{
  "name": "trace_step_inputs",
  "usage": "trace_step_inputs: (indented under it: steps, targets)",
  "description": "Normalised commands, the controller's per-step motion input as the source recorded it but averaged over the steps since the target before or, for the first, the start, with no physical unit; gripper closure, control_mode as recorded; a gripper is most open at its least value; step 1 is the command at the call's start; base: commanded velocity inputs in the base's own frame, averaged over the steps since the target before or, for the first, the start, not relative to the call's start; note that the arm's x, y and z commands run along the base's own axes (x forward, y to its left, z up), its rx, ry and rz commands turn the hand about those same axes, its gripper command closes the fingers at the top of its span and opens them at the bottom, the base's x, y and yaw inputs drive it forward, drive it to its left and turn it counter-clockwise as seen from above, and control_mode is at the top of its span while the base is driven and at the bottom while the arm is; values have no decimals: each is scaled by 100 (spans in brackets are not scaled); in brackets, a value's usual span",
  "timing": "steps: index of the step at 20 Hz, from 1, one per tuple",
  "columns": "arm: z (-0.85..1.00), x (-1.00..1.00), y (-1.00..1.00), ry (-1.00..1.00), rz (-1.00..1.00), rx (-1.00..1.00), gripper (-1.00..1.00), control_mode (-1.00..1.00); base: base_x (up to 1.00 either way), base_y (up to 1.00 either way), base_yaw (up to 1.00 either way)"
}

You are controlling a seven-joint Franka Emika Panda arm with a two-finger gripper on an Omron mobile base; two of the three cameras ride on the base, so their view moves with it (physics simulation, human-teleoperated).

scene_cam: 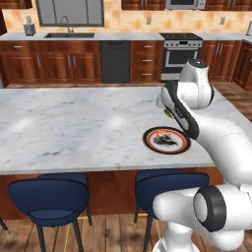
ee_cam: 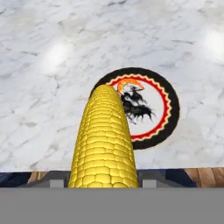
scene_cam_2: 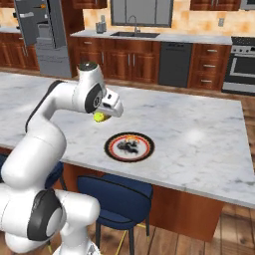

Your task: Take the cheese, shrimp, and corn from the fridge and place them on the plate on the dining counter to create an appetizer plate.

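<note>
My gripper [ee_cam: 104,178] is shut on the corn [ee_cam: 104,140], a yellow cob that points away from the hand toward the plate [ee_cam: 173,105]. In the right base view the gripper [scene_cam_2: 103,114] holds the corn [scene_cam_2: 101,117] above the dining counter [scene_cam_2: 199,134], just left of and behind the plate [scene_cam_2: 110,147]. A thin orange curve is printed on the plate's white centre beside the dark motif. The plate [scene_cam: 149,139] sits near the counter's front edge, partly behind my arm. The fridge [scene_cam_2: 50,55] stands at the far left with its door open. The cheese is out of view.
Two blue stools [scene_cam: 49,194] [scene_cam: 167,184] are tucked under the front edge of the dining counter [scene_cam: 74,123]. Beyond it run wall cabinets with a sink [scene_cam: 69,35], a dishwasher [scene_cam: 115,61] and a stove [scene_cam: 181,49].
</note>
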Motion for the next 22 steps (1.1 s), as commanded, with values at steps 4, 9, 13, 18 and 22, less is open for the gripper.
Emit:
trace_step_inputs:
  steps: [4,9,13,18,22]
  targets:
    - [-100,67,-81,2,29,1,100,-100,0,0,0]
    - [-100,73,-40,3,18,0,100,-100,0,0,0]
    - [-100,52,-42,0,2,0,100,-100,0,0,0]
    - [-81,36,-48,0,0,0,100,-100,0,0,0]
    - [-68,44,-32,-2,0,0,100,-100,0,0,0]
